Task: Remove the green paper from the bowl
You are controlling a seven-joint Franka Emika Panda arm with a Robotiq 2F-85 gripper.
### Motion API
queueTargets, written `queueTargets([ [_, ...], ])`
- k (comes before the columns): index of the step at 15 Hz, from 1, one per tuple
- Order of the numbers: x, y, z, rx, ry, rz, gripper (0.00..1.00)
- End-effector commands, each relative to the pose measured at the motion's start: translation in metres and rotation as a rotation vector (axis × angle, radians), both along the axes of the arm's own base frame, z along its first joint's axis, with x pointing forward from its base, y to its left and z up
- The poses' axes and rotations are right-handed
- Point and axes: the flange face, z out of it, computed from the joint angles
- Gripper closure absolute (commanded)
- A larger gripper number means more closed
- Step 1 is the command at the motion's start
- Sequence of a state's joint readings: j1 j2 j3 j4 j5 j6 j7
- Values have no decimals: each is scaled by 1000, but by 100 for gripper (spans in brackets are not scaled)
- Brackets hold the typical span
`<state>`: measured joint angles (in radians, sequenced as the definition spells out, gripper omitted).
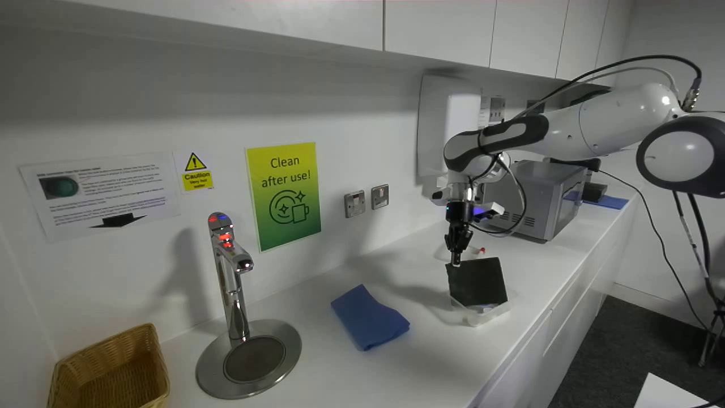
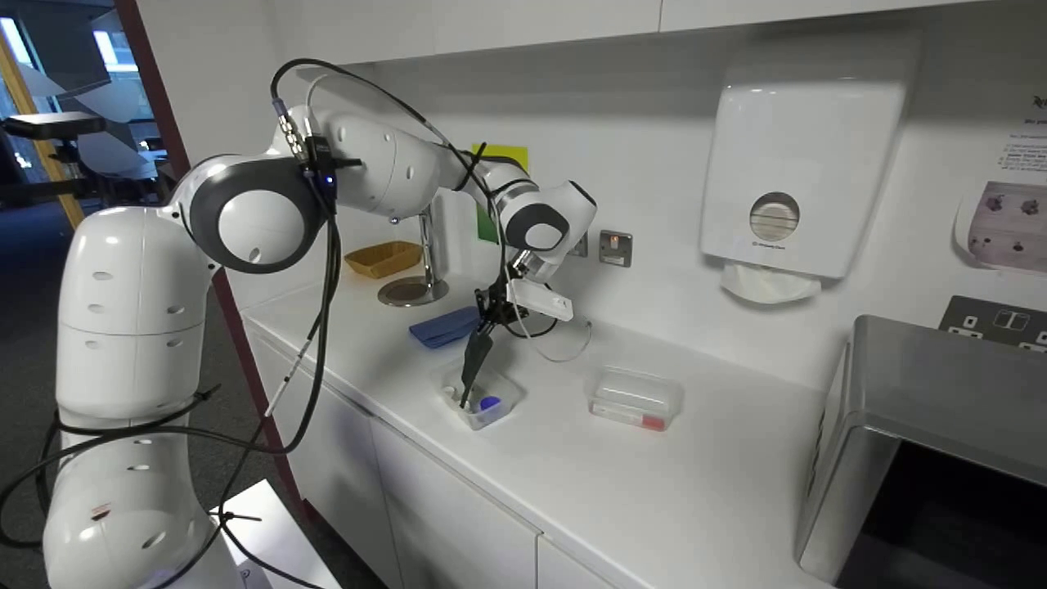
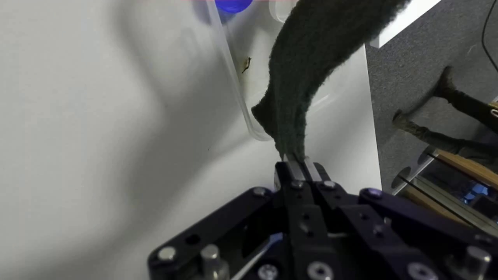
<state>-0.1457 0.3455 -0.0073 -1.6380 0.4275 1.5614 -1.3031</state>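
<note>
The single arm [image 1: 592, 127] reaches over the counter [image 1: 419, 374] from the front edge. Its jaws stand pressed together, with the green scouring pad [image 1: 477, 281] pinched between them at, or just beside, its upper corner nearer the back edge. The pad is nearly square, so no long axis governs the move; the direction of hang does. From the jaws, the pad runs downward and toward the front edge. Its lower part appears to hang into the bowl [image 1: 477, 318], a translucent tub with rounded corners placed close to the front edge. Whether that lower part touches the blue round object [image 2: 489, 402] or the bowl's floor, I cannot tell from here.

Assessment: the grip is established; removal is, in my judgement, partly complete. The next step calls for a vertical lift until the lowest edge passes above the bowl's rim. Only then should lateral travel begin. The blue cloth [image 1: 370, 317] lies between the bowl and the back corner where the basket [image 1: 122, 362] stands.

Caution: the load sits to one side of the jaws, so the pad may swing or twist. Early lateral travel may catch the rim and drag the bowl along the counter
</note>
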Motion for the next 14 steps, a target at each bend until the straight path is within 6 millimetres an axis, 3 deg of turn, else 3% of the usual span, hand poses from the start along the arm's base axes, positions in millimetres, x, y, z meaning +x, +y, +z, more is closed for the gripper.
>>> queueTargets([
  [1, 2, 5, 35, 44, -15, -44, 99],
  [8, 16, 16, 87, 113, -77, -99, 99],
  [14, 48, 1, 94, -23, -189, -293, 99],
])
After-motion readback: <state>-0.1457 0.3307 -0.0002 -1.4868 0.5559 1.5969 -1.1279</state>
